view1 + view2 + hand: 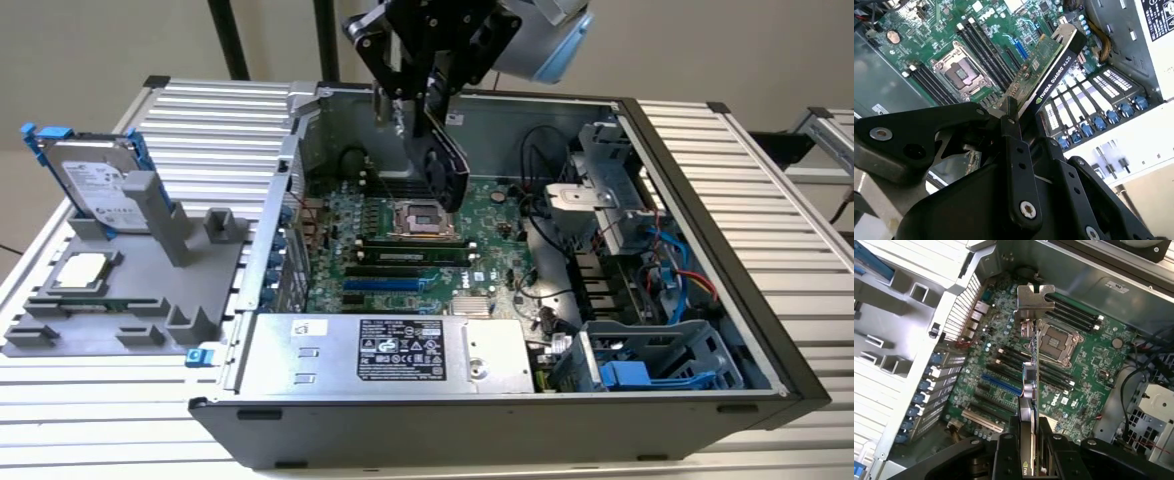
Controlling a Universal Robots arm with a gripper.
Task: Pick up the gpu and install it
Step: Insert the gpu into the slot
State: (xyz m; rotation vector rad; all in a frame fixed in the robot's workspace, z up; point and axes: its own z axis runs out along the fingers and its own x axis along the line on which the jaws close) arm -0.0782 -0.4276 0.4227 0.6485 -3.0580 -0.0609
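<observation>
Half the job looks done: the pincer (pixel 424 118) is clamped on the gpu (pixel 447 170), which hangs edge-down above the motherboard (pixel 387 280) inside the open case (pixel 694 200), toward its far wall. Seating it in a slot remains, I'd judge.

Bright even light, soft shadows, mild glare

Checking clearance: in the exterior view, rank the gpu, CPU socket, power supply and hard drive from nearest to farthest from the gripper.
1. gpu, clamped in the gripper's jaws.
2. CPU socket, on the motherboard below the card.
3. power supply, along the case's near wall.
4. hard drive, on the stand at the exterior view's left.
</observation>
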